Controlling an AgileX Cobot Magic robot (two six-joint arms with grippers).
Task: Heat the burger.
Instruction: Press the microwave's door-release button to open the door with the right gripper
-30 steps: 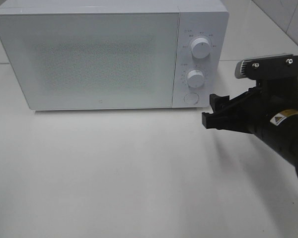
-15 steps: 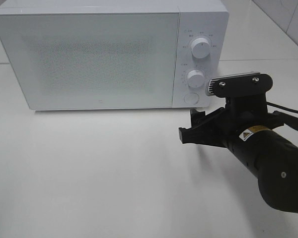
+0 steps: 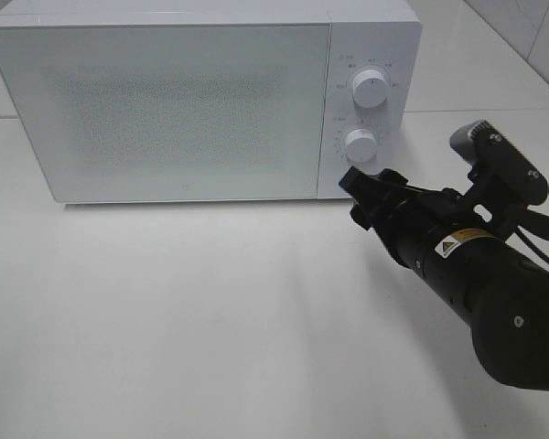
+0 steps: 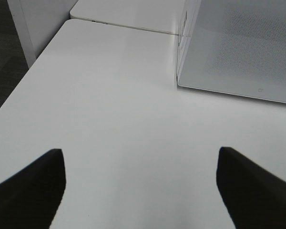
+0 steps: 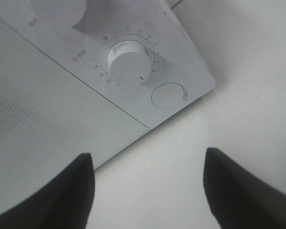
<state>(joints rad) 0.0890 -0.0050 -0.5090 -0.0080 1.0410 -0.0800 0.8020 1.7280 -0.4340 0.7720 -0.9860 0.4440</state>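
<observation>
The burger is out of view. A white microwave (image 3: 165,110) stands at the back of the table with its door closed. My right gripper (image 3: 368,189) is open and empty, rolled on its side, with its tips just in front of the lower right corner of the control panel. The right wrist view looks between the two dark fingers (image 5: 62,191) of the right gripper (image 5: 148,191) at the lower knob (image 5: 127,63) and the round button (image 5: 168,95). In the left wrist view my left gripper (image 4: 140,191) is open over bare table, left of the microwave (image 4: 238,47).
The control panel carries an upper knob (image 3: 371,89) and a lower knob (image 3: 360,144). The white table (image 3: 210,320) runs in front of the microwave. The table's left edge (image 4: 19,90) drops to a dark floor. A second white table (image 4: 128,12) adjoins behind.
My right arm has swung left and toward the microwave and rolled over; its tips went from right of the panel to the panel's lower corner. The left gripper has not moved.
</observation>
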